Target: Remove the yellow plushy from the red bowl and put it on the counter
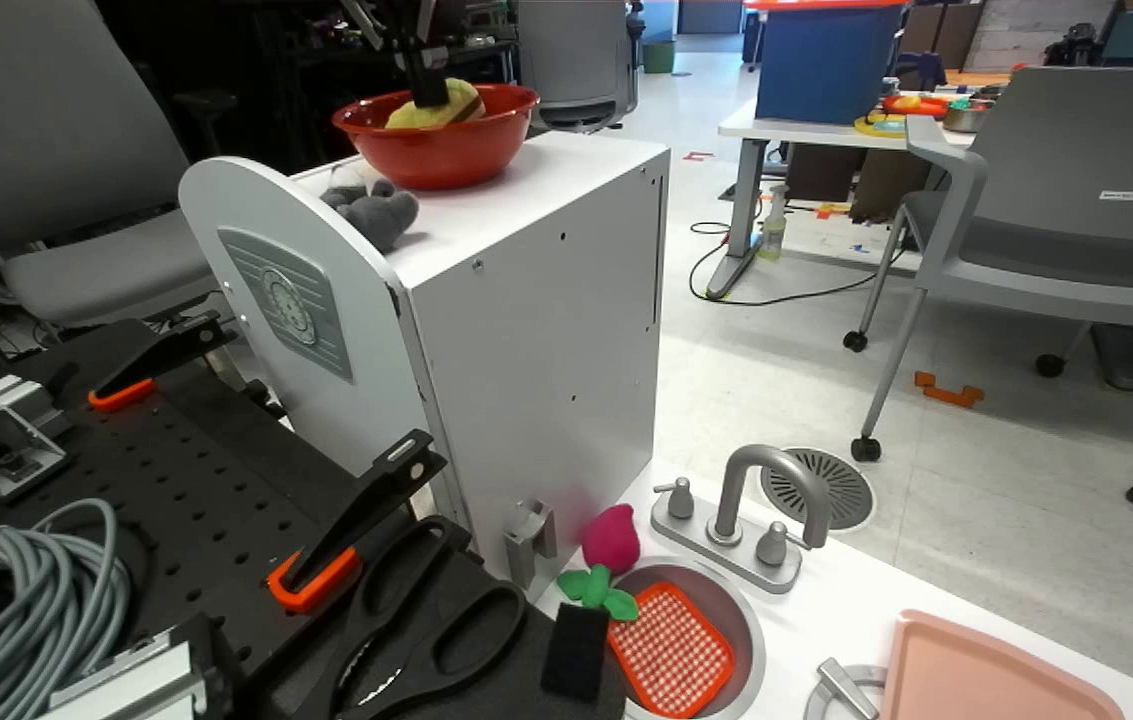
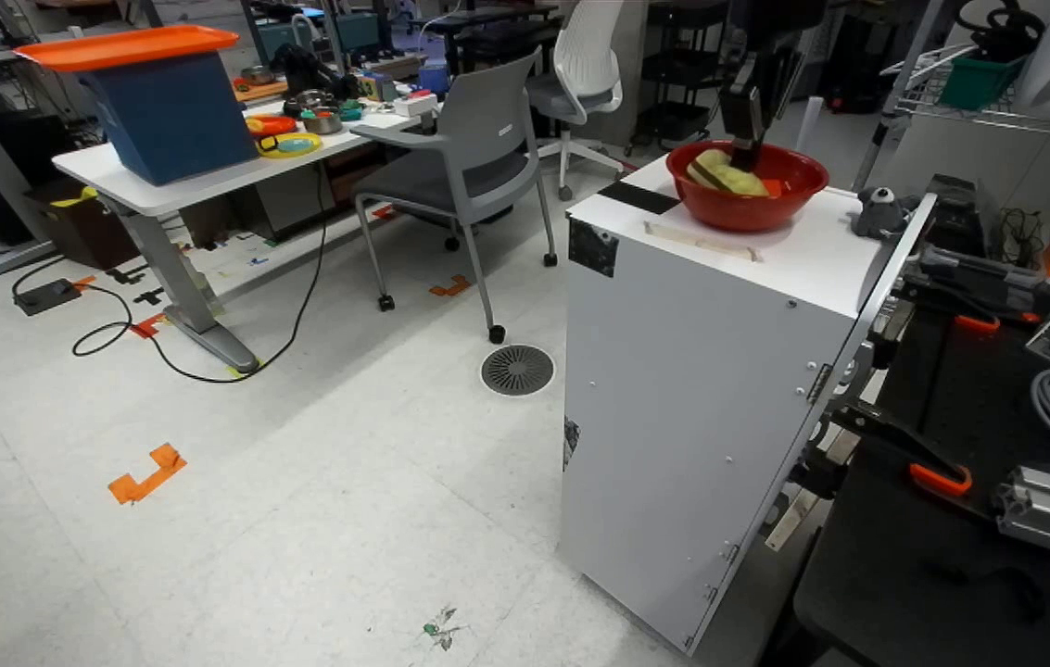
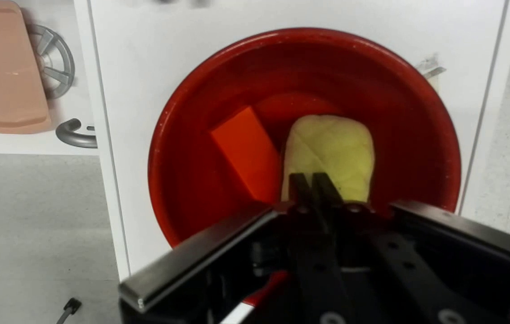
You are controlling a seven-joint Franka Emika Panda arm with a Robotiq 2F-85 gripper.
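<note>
The yellow plushy lies inside the red bowl, slightly tilted, its brown stripe visible in an exterior view. My gripper reaches down over the bowl, its fingers brought together to a narrow gap with yellow cloth between the tips. It looks shut on a pinch of the plushy, which still lies in the bowl. Both exterior views show the gripper at the plushy, above the bowl. The low white counter is beside the cabinet. Its edge also shows in the wrist view.
An orange block sits beside the plushy in the bowl. The bowl stands on a tall white cabinet, near a grey plush toy. The counter carries a silver faucet, a basin holding an orange mesh piece and a pink tray.
</note>
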